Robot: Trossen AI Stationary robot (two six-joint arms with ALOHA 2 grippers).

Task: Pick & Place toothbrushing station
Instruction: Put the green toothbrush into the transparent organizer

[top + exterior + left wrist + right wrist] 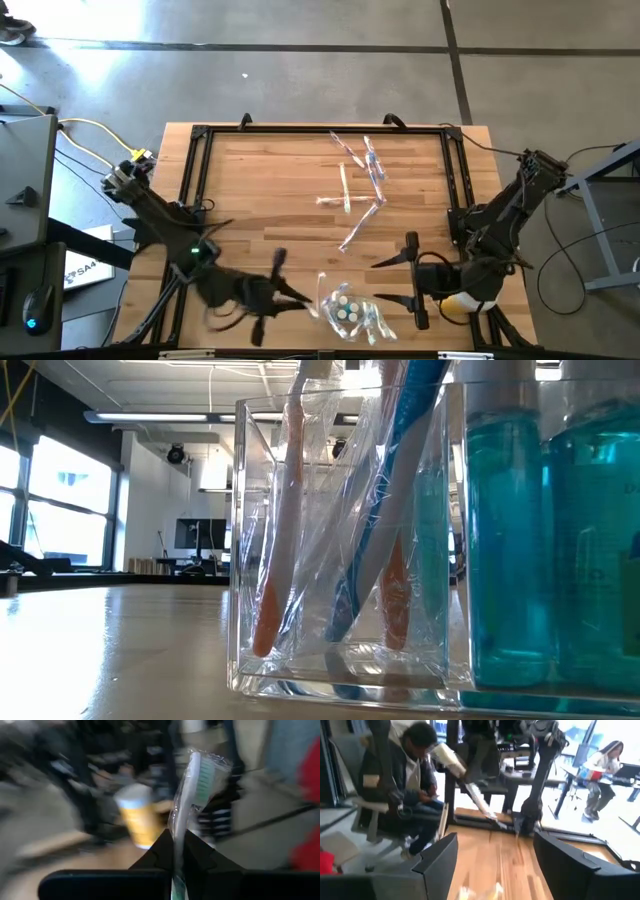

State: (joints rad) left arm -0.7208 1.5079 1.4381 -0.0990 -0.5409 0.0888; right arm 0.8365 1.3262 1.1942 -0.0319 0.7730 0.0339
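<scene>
- The wooden table (270, 190) carries everything, with a black frame along its far edge and sides.
- The left arm reaches in from the left edge toward the near middle of the table. The left gripper (178, 851) is pinched tight on a wrapped toothbrush (190, 795), whose bristle end sticks up beyond the fingers.
- The right arm bends in from the right edge. The right gripper (412, 280) sits high over the near right part of the table with its fingers (437, 857) partly open and nothing between them.
- A clear holder (340, 540) stands at the near edge between the two grippers, just beside the left one. In the low view it holds several wrapped toothbrushes (285, 530) standing on end, leaning against its walls.
- Blue bottles (505, 550) stand in the holder's neighbouring compartment.
- More wrapped toothbrushes (352, 190) lie scattered flat on the far middle of the table, well apart from the holder.
- Beyond the table, a person (412, 765) sits in a chair; another person (600, 775) sits farther off.
</scene>
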